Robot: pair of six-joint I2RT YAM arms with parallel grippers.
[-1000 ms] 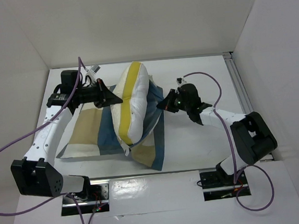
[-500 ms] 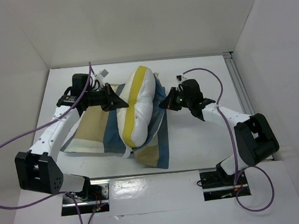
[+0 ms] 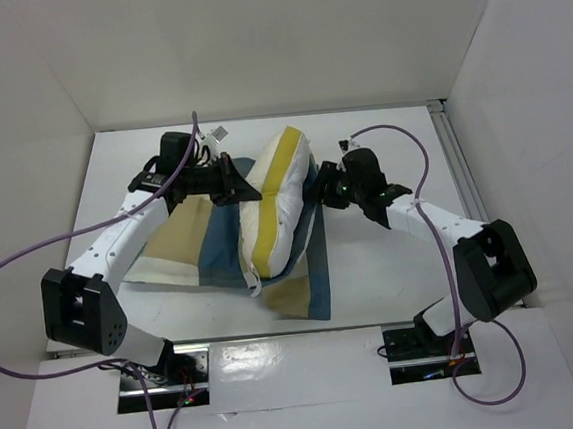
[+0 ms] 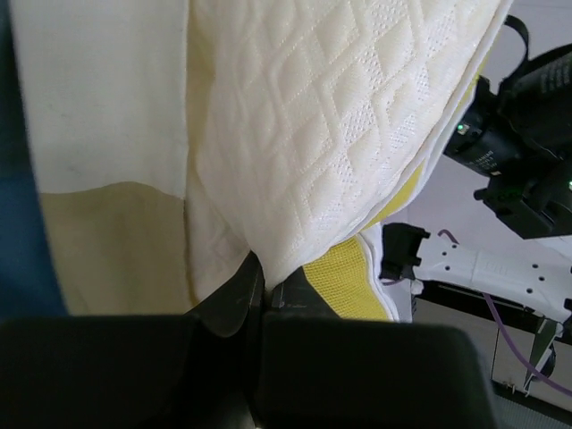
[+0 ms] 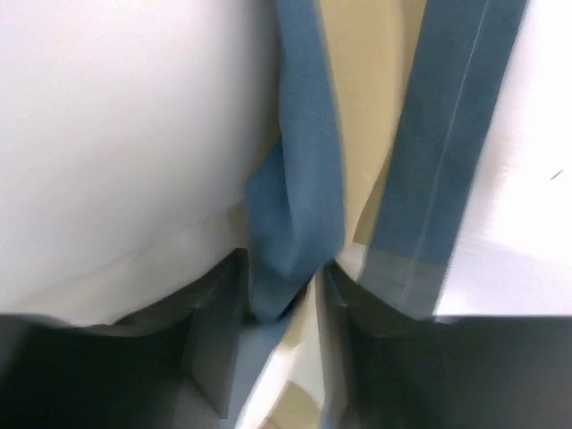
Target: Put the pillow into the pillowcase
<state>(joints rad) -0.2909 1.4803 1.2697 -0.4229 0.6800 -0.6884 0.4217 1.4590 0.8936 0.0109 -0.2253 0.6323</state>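
Pillowcase (image 3: 184, 249): spread on the counter (image 3: 391, 266), with its right edge raised against the pillow.
Pillow (image 3: 267, 216): now shifted slightly right. It stands on edge on the pillowcase and is not visibly inside it.
Left hand (image 3: 242, 190): clamped on the pillow's quilted edge.
Right hand (image 3: 317, 194): jaws have just parted, and a blue pillowcase fold lies loosely between them.
Insertion probably requires a fresh grip on the opening.

At frame centre the pillow (image 3: 275, 200) stands on edge atop the pillowcase (image 3: 194, 248), which spreads lower left across the table (image 3: 391, 266).
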